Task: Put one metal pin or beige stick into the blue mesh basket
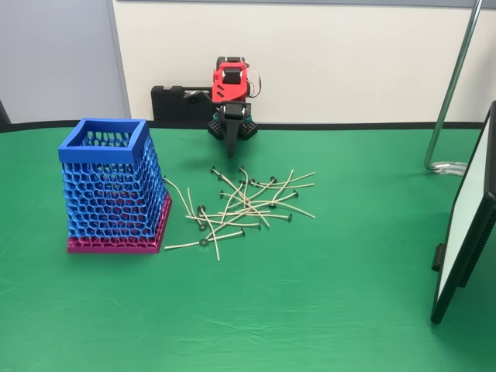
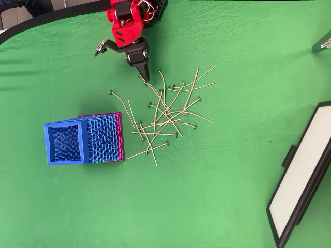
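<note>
Seemingly closed pincer (image 2: pixel 144 76) – empty, beside sticks (image 2: pixel 165 111)

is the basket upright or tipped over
Upright. The basket stands on its pink base on the green table, blue rim on top and level in the fixed view.

In the fixed view, basket (image 1: pixel 105 143) stands left of the scattered sticks (image 1: pixel 244 205), arm (image 1: pixel 230 85) behind them

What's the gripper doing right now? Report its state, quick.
Gripper: jaws together at the tip, shut, holding nothing; it points down at the far edge of the beige sticks, with the blue mesh basket off to the side.
</note>
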{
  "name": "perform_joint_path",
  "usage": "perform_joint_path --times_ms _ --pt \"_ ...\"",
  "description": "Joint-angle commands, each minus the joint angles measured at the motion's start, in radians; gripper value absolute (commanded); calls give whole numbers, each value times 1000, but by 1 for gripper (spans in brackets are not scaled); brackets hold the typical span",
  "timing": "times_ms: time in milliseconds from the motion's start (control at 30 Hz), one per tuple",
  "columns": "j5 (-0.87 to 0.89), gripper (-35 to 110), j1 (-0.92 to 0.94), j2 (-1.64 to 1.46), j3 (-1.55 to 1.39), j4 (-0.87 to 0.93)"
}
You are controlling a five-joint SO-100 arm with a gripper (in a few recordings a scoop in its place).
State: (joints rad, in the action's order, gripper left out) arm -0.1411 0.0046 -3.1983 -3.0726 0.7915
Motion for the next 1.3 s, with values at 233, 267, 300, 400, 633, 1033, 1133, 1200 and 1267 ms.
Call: perform_joint_path --times_ms 233,267,300,400,633,1033,1133,1200,1267 --pt "11 1 40 178 176 9" --pt "14 1 41 192 199 15" --pt "20 1 41 204 224 28" --pt "28 1 28 236 291 64" --pt "21 1 2 342 471 206" --pt "-94 1 -92 614 706 405" --pt "-124 1 -100 683 715 405" --pt "-146 1 -100 726 726 405" --pt "-181 1 -100 765 742 405"
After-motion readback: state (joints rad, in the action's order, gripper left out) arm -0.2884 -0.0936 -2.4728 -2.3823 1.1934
